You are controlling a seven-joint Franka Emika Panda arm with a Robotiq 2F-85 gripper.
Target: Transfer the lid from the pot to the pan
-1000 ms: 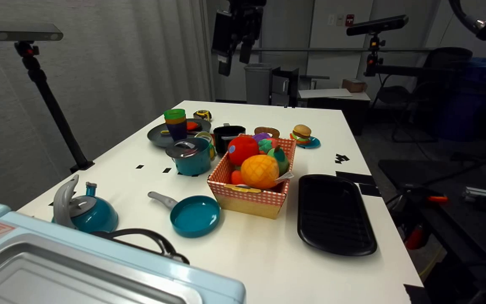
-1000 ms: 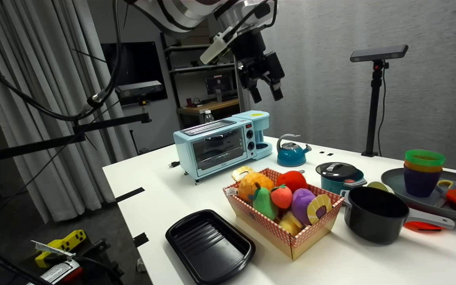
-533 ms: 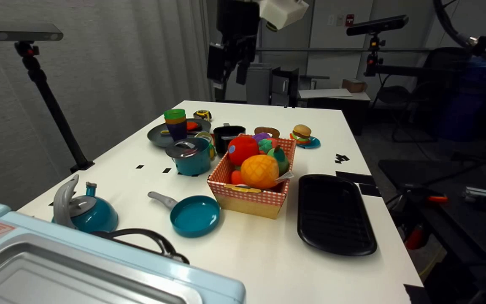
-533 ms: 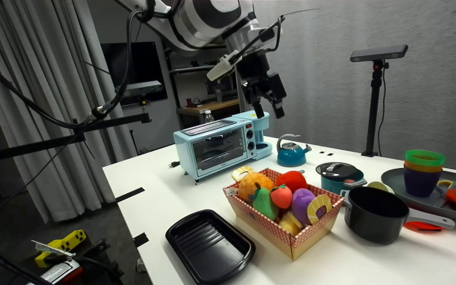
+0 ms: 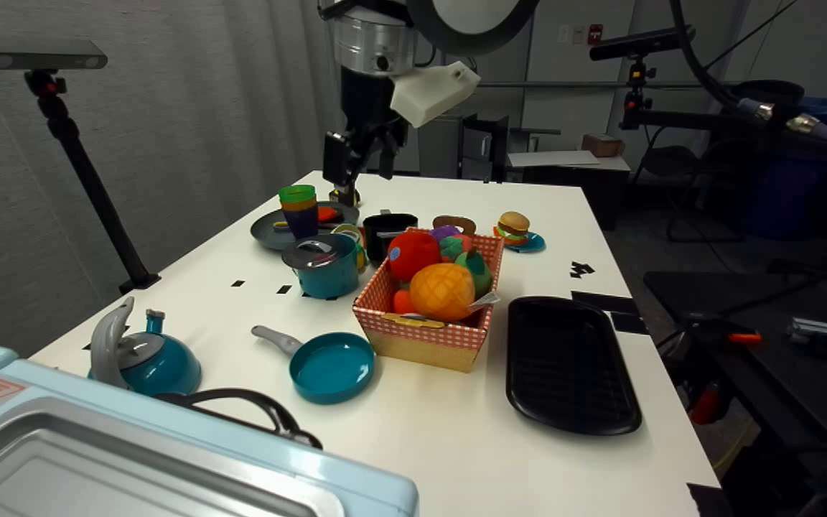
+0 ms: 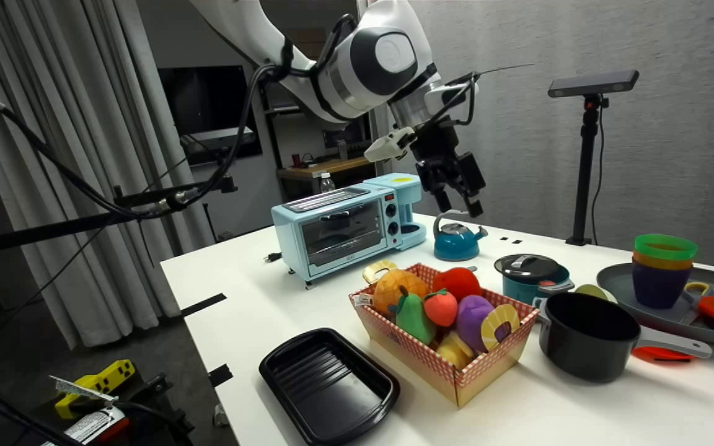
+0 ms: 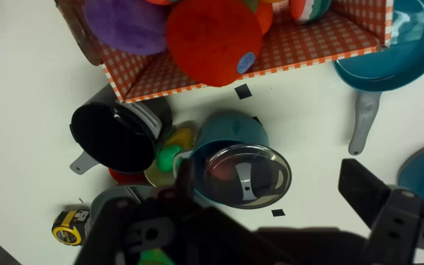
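We log gripper [image 7: 267,171] spread wide, lid [image 7: 262,176] off-centre on pot [image 7: 230,127], its handle [image 7: 245,180] lengthwise toward basket [image 6: 493,364], which in an exterior view hides most of the pan [image 7: 399,55] wrist view shows.

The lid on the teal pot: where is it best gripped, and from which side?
Probably by the raised pale handle, from above, fingers along its long sides: this narrow strip rises from the middle of the lid, which overhangs the pot.
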